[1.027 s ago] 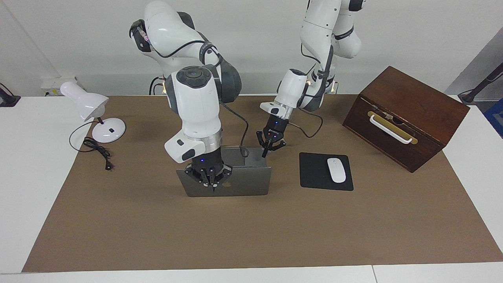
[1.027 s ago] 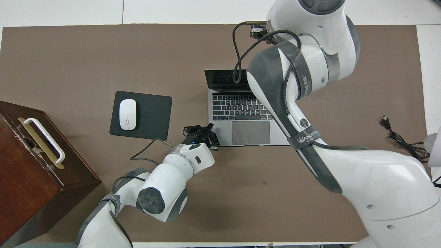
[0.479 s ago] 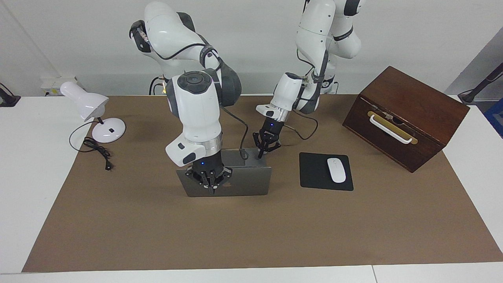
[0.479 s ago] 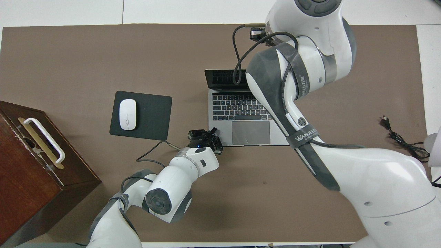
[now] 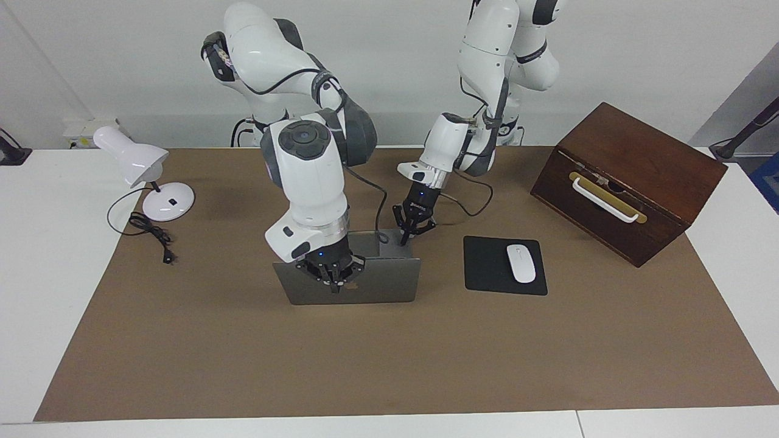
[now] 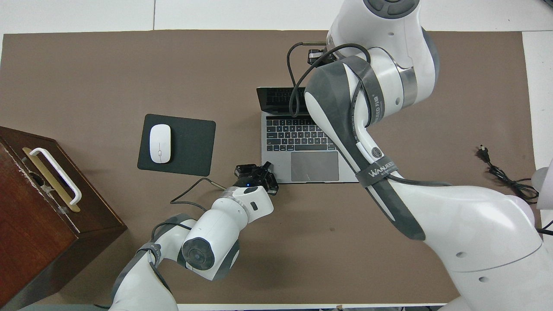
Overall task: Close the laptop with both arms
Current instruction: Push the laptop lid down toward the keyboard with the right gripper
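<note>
The silver-grey laptop (image 5: 389,281) stands open in the middle of the brown mat, its lid upright and its keyboard (image 6: 298,134) facing the robots. My right gripper (image 5: 333,285) is shut, with its fingertips against the outer face of the lid by the dark logo. The overhead view partly hides it under the right arm's wrist (image 6: 380,52). My left gripper (image 5: 405,239) is shut. It is down at the corner of the laptop's base that lies nearest the robots toward the left arm's end, and the overhead view also shows the left gripper (image 6: 262,172) there.
A black mouse pad (image 5: 487,267) with a white mouse (image 5: 521,263) lies beside the laptop toward the left arm's end. A wooden box (image 5: 633,176) with a white handle stands farther that way. A white desk lamp (image 5: 137,167) and its cord (image 5: 152,234) sit at the right arm's end.
The left gripper has come down a little at the laptop base's corner. The right arm's wrist has shifted a little toward the left arm's end with its tips moving in to the lid. The lid stands as before.
</note>
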Robot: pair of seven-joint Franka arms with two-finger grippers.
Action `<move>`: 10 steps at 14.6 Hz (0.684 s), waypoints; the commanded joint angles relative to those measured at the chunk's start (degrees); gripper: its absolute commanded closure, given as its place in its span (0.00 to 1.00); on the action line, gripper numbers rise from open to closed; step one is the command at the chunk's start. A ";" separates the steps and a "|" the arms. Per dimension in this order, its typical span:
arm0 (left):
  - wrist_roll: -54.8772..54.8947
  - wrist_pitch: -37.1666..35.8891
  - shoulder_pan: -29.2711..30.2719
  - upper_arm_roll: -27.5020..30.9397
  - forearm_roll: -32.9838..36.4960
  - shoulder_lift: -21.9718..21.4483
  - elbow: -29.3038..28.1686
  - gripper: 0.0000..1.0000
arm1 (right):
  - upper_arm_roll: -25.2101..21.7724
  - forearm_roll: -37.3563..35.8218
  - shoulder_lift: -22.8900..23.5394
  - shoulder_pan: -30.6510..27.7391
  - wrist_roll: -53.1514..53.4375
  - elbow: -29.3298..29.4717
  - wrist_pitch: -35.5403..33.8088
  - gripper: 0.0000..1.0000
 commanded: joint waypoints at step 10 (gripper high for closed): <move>3.32 1.14 -0.91 0.69 1.21 0.20 -3.26 1.00 | 1.86 7.35 -5.69 -2.85 -1.08 -10.23 -6.46 1.00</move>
